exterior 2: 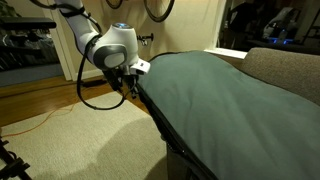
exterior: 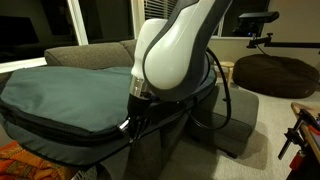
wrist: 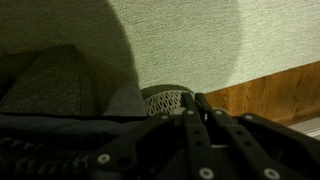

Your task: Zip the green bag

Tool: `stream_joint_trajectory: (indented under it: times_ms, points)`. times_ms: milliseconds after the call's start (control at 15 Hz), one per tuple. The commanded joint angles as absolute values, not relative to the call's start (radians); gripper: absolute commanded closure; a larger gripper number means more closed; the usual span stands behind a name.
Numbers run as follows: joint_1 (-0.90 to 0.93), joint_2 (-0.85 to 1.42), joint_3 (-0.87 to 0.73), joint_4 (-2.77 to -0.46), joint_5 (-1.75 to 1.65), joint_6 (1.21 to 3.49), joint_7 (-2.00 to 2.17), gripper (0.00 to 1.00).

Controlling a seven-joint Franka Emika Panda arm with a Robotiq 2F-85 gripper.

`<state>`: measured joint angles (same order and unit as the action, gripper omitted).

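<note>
The green bag (exterior: 60, 95) is a very large teal padded bag lying flat on the grey sofa, with a dark zipper band (exterior: 70, 128) round its edge. It also fills the right of an exterior view (exterior 2: 220, 95). My gripper (exterior: 128, 122) hangs at the bag's rim on the zipper band, as an exterior view (exterior 2: 130, 85) also shows. In the wrist view the two fingers (wrist: 195, 97) are pressed together with only a thin slit, closed on a small zipper pull that is mostly hidden. Dark bag fabric (wrist: 50, 85) lies to the left.
The grey sofa (exterior: 90, 55) carries the bag; its arm shows in an exterior view (exterior 2: 285, 65). A brown beanbag (exterior: 275, 75) sits behind. A white mesh object (wrist: 165, 100) lies under the fingertips. Pale carpet (exterior 2: 80, 140) and wood floor (exterior 2: 30, 100) lie below, and a black cable loops from the arm.
</note>
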<state>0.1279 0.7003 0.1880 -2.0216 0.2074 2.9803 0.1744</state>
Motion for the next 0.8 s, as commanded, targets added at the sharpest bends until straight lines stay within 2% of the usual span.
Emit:
stream_joint_trajectory:
  times_ms: [0, 733]
  points:
    - [0.027, 0.617, 0.225, -2.118, 0.232, 2.953, 0.130, 0.95]
    - [-0.075, 0.628, 0.238, -2.125, 0.233, 2.909, 0.090, 0.95]
